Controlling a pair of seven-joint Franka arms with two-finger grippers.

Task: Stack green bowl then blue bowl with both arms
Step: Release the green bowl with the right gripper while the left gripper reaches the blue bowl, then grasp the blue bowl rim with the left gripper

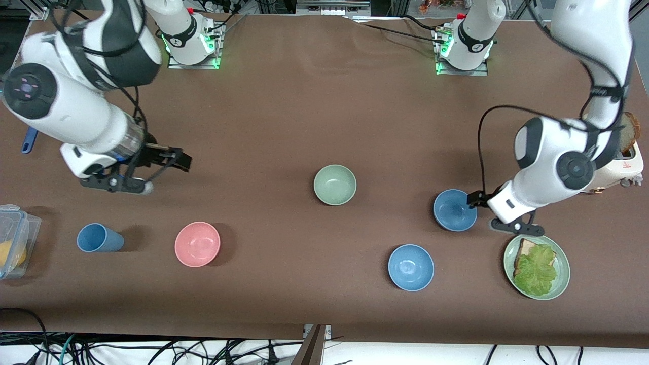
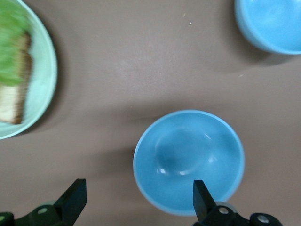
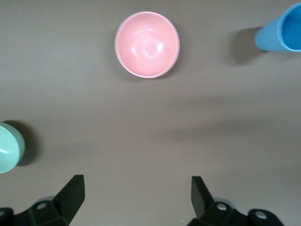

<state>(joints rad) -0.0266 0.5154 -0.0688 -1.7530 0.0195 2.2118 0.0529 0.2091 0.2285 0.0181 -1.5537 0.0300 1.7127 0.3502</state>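
Observation:
The pale green bowl point(image 1: 334, 185) sits upright and empty at the table's middle; its edge shows in the right wrist view point(image 3: 7, 147). The dull blue bowl point(image 1: 455, 210) sits toward the left arm's end, also empty point(image 2: 188, 160). My left gripper point(image 1: 488, 212) is open over that bowl's rim on the side toward the plate; in the left wrist view point(image 2: 138, 202) one finger is over the rim and the other over bare table. My right gripper point(image 1: 161, 173) is open and empty point(image 3: 136, 197) over bare table toward the right arm's end, above the pink bowl's area.
A brighter blue bowl point(image 1: 410, 267) lies nearer the camera than the dull one. A green plate with bread and lettuce point(image 1: 562, 284) sits beside the left gripper. A pink bowl point(image 1: 197, 244), a blue cup point(image 1: 99, 238), a plastic box point(image 1: 15, 238) and a toaster point(image 1: 626, 165) also stand here.

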